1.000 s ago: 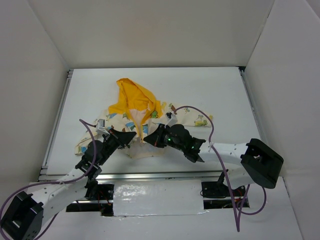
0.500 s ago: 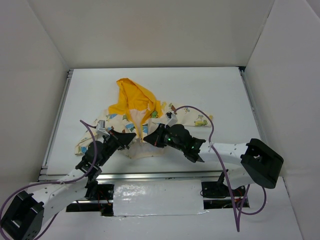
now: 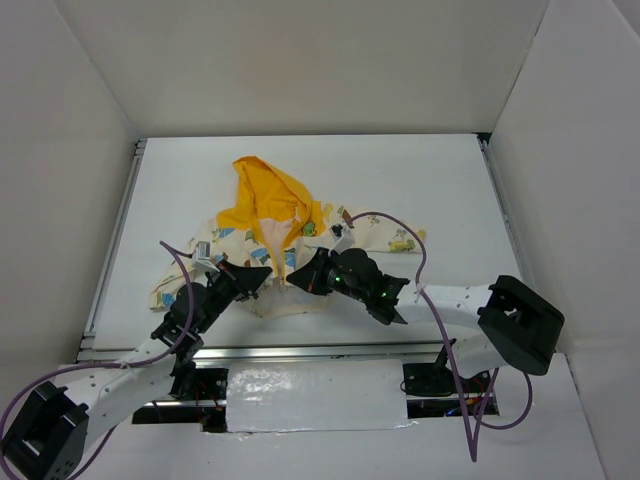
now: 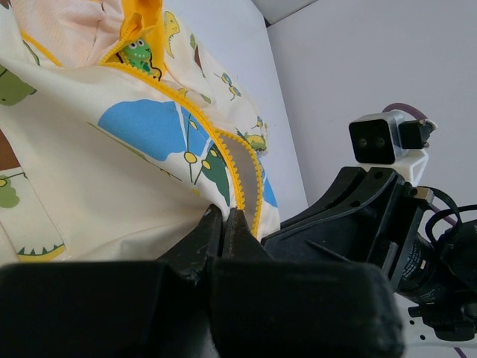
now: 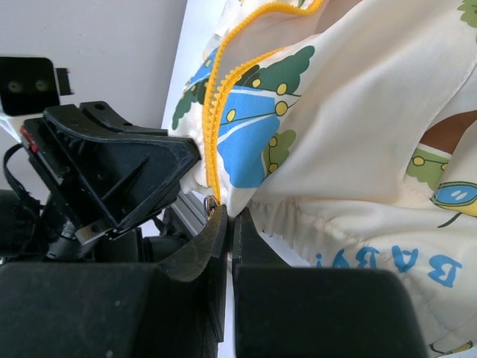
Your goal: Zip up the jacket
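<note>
left jaws pinched nearly closed on the bottom end of 1 zipper tape point(image 4: 257, 186) of the jacket point(image 3: 285, 240), with the fabric fanning out ahead of the tips. right jaws squeezed to a slit on the other zipper edge point(image 5: 209, 134), also at its lower end. a small metal piece point(image 5: 212, 203) sits right at those tips, slider or pin, can't tell which. the 2 sets of jaws face each other with the hem point(image 3: 280, 303) between them, presumably to line up both zipper ends so the pin can seat. jacket lies on the bench point(image 3: 420, 180), body just ahead of both jaws, yellow hood point(image 3: 265, 195) furthest out. front gapes open beyond the grip, so zipping not yet started
</note>
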Available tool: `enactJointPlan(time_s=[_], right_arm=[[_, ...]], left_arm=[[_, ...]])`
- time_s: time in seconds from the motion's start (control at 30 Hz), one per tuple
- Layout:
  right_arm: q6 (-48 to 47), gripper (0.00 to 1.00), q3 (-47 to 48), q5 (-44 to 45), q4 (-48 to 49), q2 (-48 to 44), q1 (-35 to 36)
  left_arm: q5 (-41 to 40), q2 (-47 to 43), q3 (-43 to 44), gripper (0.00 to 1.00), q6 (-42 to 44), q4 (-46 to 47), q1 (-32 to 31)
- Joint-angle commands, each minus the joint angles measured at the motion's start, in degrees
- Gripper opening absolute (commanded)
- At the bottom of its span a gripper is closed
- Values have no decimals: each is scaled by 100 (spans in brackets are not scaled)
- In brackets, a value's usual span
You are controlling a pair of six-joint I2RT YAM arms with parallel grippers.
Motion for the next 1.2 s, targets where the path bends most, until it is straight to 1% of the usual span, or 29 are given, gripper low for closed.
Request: enactJointPlan(time_s=[0.0,0.83,1.17], right_arm=[[-81,0,234,45,339,115,-23],[-90,0,252,-51,471,115,-58],[-99,0,313,2,410,150,-93]], left_arm=[[-14,-74,25,0,-66,476,13],[22,14,7,0,-93,502,13],[162,93,7,0,-137,608,13]])
